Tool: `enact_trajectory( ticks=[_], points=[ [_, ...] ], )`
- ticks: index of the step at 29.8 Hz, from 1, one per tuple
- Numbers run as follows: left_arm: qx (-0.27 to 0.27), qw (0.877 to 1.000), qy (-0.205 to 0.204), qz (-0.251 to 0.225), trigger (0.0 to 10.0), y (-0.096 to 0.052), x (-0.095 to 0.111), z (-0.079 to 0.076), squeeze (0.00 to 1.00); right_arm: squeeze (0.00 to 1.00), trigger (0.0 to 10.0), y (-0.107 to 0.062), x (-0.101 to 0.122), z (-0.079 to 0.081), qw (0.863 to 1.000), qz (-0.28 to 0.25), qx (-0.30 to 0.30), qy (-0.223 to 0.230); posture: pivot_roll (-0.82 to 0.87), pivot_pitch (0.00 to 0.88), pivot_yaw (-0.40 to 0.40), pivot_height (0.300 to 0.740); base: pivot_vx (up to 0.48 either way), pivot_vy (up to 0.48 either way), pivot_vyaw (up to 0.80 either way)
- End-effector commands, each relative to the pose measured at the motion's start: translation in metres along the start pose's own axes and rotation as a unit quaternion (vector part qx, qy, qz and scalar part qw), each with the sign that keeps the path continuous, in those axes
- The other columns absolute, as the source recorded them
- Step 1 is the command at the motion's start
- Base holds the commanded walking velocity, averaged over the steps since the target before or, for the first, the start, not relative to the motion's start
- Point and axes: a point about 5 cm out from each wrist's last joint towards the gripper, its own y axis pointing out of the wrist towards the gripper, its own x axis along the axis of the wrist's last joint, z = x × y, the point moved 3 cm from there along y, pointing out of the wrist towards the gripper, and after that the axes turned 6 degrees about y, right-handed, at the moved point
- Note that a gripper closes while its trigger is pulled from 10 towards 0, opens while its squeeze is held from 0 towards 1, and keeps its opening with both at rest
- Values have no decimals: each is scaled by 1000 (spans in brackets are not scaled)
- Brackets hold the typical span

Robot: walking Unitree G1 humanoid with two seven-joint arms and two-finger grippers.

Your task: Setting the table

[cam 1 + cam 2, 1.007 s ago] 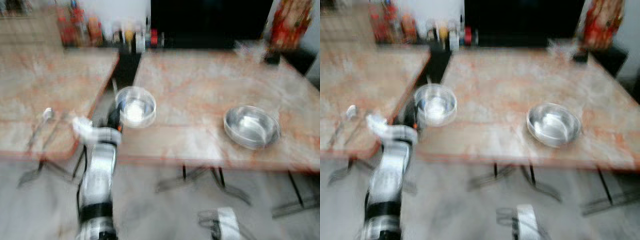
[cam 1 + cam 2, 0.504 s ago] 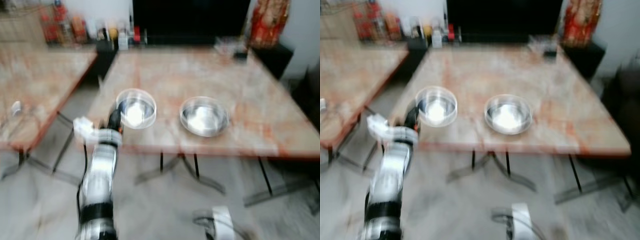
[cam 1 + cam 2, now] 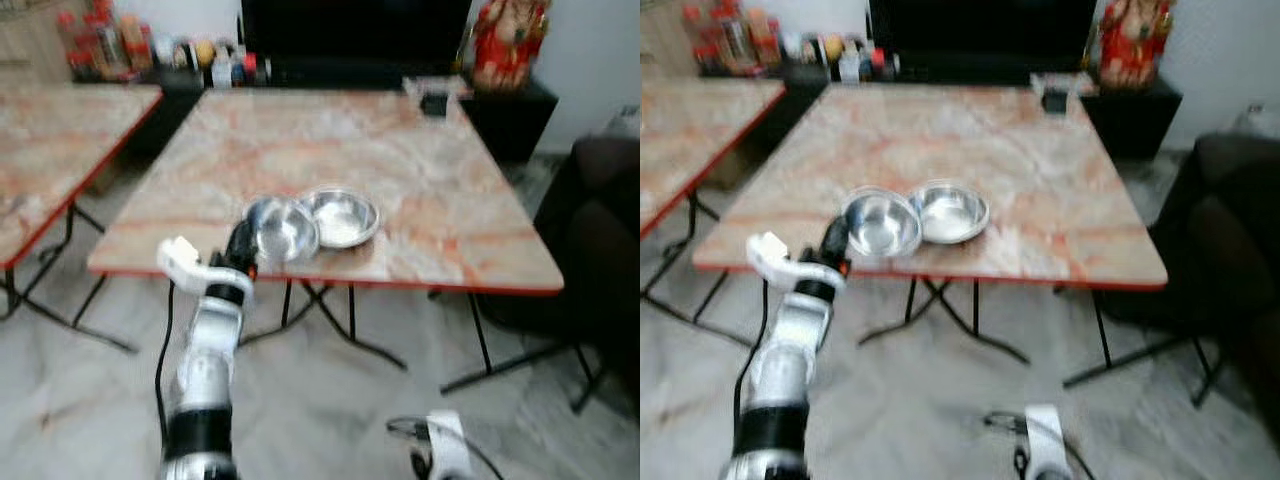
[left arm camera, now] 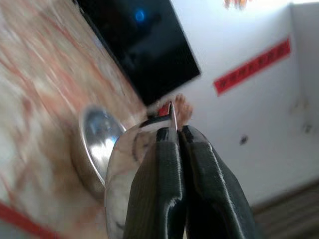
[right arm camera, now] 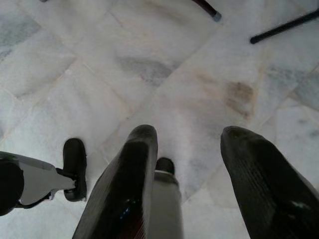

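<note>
We hold a steel bowl point(image 3: 283, 229) by its rim near the centre of the frame, at the near edge of the marble table point(image 3: 400, 150), raised clear of a second steel bowl point(image 3: 343, 217) that rests on the tabletop just to its right. Our left gripper point(image 4: 175, 142) has its fingers pressed together on the rim, the silver left arm reaching up from the lower left. Our right gripper point(image 5: 188, 149) hangs low over the tiled floor point(image 5: 149, 64), fingers spread.
</note>
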Motion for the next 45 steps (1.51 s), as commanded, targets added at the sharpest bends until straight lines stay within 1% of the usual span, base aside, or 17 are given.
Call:
enact_trajectory(
  ticks=[1,2,3,4,6,9,13,18,30,39,45],
  points=[
    [-13,999,32,5,10000,1,-1,-9,0,0,10000,0,4,-5,1000,-5,-6,6,15,0,-7,740,0,0,0],
    [-12,999,42,5,10000,1,-2,-9,0,0,10000,0,4,-4,1000,-5,-6,6,15,0,-7,740,0,0,0],
    [-12,999,42,5,10000,1,-2,-9,0,0,10000,0,4,-4,1000,-5,-6,6,15,0,-7,740,0,0,0],
    [-19,998,57,12,10000,0,-4,-9,0,0,10000,0,4,-3,1000,-6,-6,7,15,0,-5,740,0,0,0],
    [-27,997,64,15,10000,0,-5,-10,0,0,10000,0,5,-3,1000,-6,-5,8,15,0,-1,740,0,0,0],
    [-48,994,91,31,10000,-1,-11,-17,0,0,10000,1,4,0,1000,-6,-2,17,16,0,3,740,345,0,0],
    [-48,994,92,39,10000,-2,-15,-18,0,0,10000,1,4,2,1000,-6,0,20,15,0,10,740,372,0,-342],
    [-49,994,90,40,10000,-2,-15,-18,0,0,10000,1,4,3,1000,-8,0,17,16,0,15,740,363,0,0],
    [-52,995,79,32,10000,1,-11,-19,0,0,10000,1,7,1,1000,-11,-1,17,14,0,12,740,365,0,0],
    [-55,995,76,32,10000,1,-10,-19,0,0,10000,1,6,2,1000,-10,-1,19,18,0,14,740,360,0,0],
    [-56,995,72,37,10000,0,-11,-19,0,0,10000,1,5,3,1000,-10,0,20,17,0,19,740,51,0,0]
  ],
)
